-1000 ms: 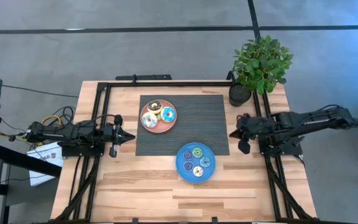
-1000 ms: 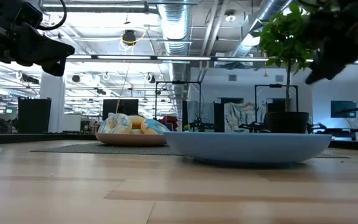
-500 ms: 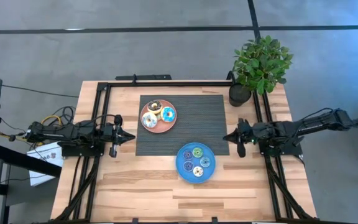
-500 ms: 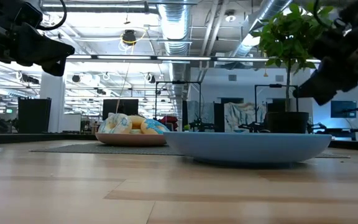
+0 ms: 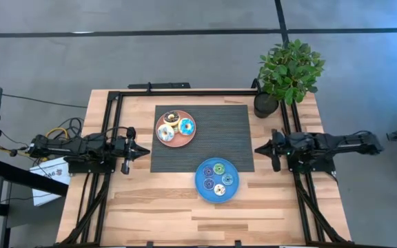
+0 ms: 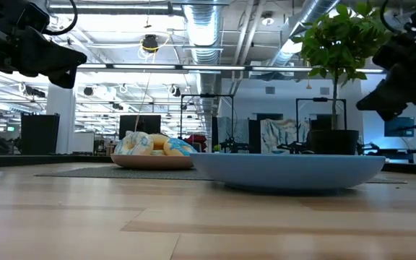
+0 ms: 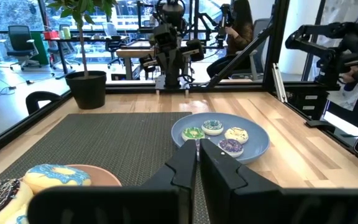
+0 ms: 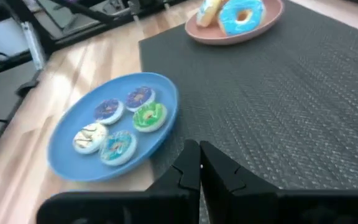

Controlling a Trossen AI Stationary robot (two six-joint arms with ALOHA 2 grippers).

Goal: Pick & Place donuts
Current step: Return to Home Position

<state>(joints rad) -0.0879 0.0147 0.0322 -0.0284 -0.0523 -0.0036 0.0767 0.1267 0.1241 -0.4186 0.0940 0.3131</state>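
Several larger donuts, iced dark brown (image 5: 171,117), blue (image 5: 186,127), white and cream, lie on the pink plate (image 5: 176,144) on the mat. Several small donuts, green (image 8: 148,116), purple (image 8: 139,96), white and blue, lie on the blue plate (image 5: 198,180), which rests half on the mat's near edge. My left gripper (image 5: 145,150) is shut and hovers at the mat's left edge, pointing right; the left wrist view shows it (image 7: 197,163). My right gripper (image 5: 257,148) is shut at the mat's right edge, pointing left, above and right of the blue plate (image 8: 67,155); the right wrist view shows it (image 8: 199,167).
A dark ribbed mat (image 5: 222,134) covers the table's middle. A potted plant (image 5: 288,69) stands at the far right corner, just beyond my right arm. Black frame rails run along the left, right and far edges. Bare wood lies near the front edge (image 5: 157,207).
My right gripper has turned a little, then drawn back slightly toward the table's right edge, its arm stretching out flatter. Its fingers stay shut. The left arm and the donuts have kept still.
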